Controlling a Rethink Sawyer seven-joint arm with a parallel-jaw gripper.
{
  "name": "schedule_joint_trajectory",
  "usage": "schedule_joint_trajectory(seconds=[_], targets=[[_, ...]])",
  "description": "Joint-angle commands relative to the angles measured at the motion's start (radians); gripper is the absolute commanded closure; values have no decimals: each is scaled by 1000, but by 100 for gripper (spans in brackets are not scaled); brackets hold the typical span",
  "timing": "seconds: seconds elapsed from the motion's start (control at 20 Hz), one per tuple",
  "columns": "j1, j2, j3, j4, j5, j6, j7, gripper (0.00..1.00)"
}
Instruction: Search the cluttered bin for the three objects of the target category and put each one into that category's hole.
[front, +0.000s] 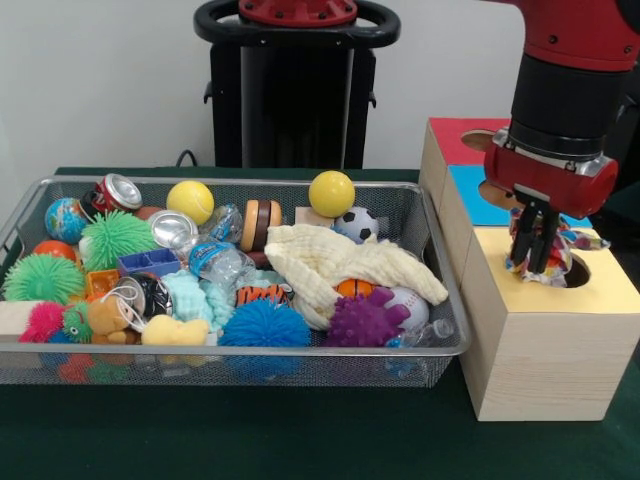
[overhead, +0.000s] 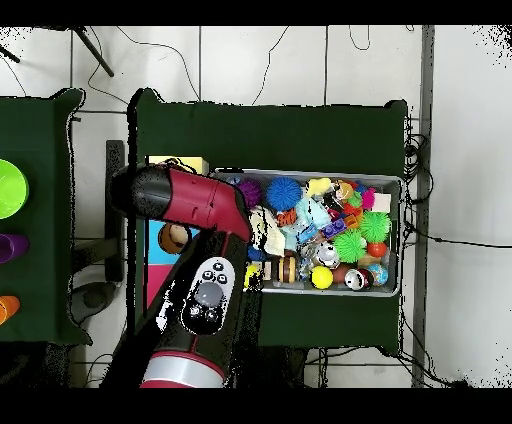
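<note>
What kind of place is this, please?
Probably a robotics lab: a robot arm works at a green-covered table holding a wire bin and a wooden sorting box, with cables on the tiled floor.

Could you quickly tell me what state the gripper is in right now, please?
Gripper: shut on a crumpled wrapper, held over the hole in the yellow box.
</note>
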Motion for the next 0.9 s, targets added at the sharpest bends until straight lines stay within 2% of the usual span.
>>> schedule_joint_trajectory(seconds=[0.05, 0.7, 0.9], targets=[[-10, 66, 15, -7, 59, -84, 295, 100], [11, 84, -6, 6, 105, -114, 286, 100], [30, 101, -12, 20, 121, -153, 297, 100]])
